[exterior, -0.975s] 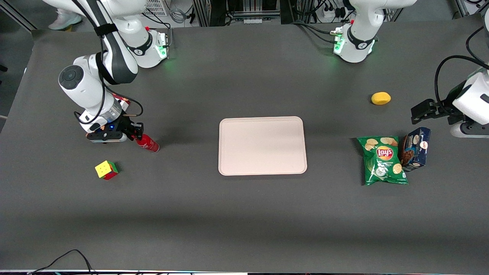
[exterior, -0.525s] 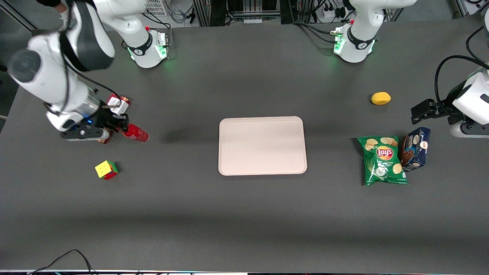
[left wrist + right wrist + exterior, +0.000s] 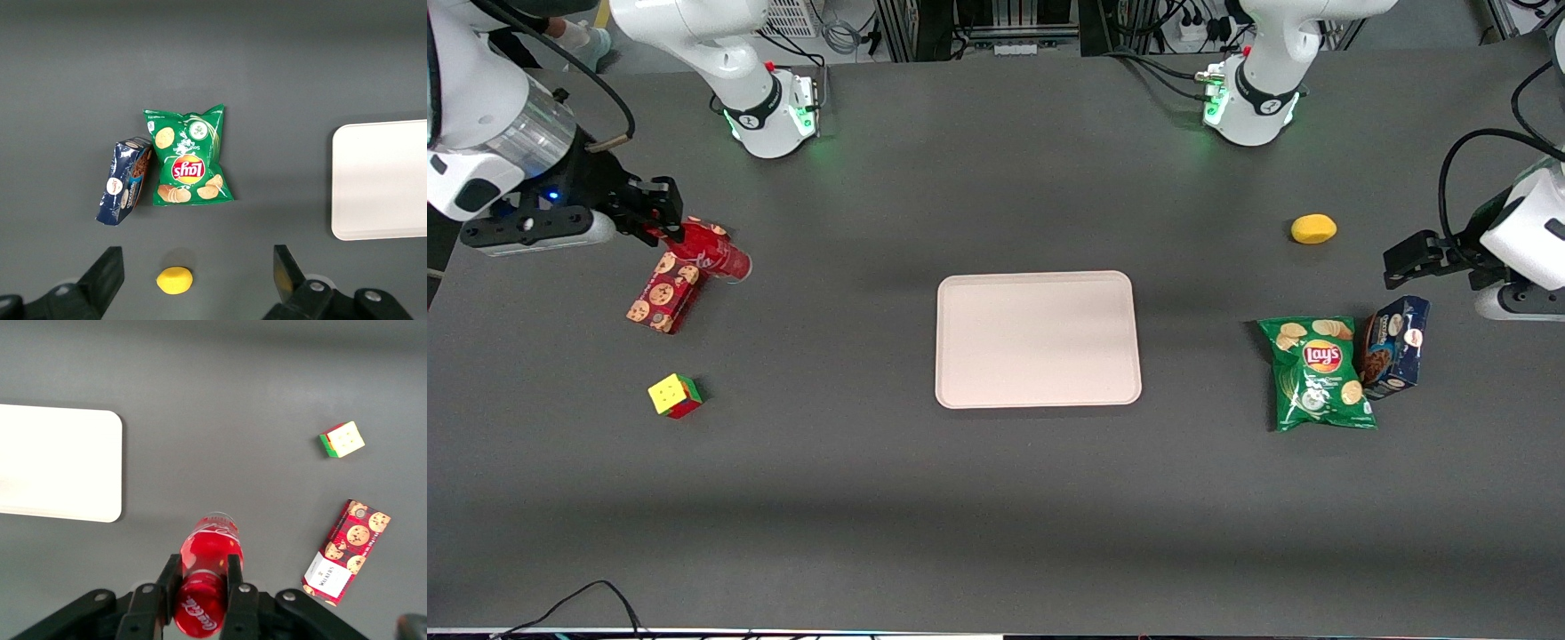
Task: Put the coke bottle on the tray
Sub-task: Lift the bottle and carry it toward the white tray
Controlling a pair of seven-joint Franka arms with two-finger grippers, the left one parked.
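Observation:
My right gripper (image 3: 660,216) is shut on the coke bottle (image 3: 713,252), a slim all-red bottle with white script, and holds it high above the table toward the working arm's end. The right wrist view shows both black fingers (image 3: 232,575) pressed against the bottle (image 3: 208,573), its body pointing down at the table. The tray (image 3: 1038,339), pale pinkish-cream with rounded corners, lies flat at the table's middle, well apart from the bottle. One end of the tray (image 3: 60,463) shows in the right wrist view.
A red cookie box (image 3: 662,297) lies on the table below the raised bottle, with a colour cube (image 3: 675,396) nearer the front camera. Toward the parked arm's end lie a green chip bag (image 3: 1318,373), a blue box (image 3: 1394,347) and a lemon (image 3: 1313,228).
The right arm has lifted the coke bottle off the table and carried it upward and farther from the front camera. The red cookie box under it has come into view.

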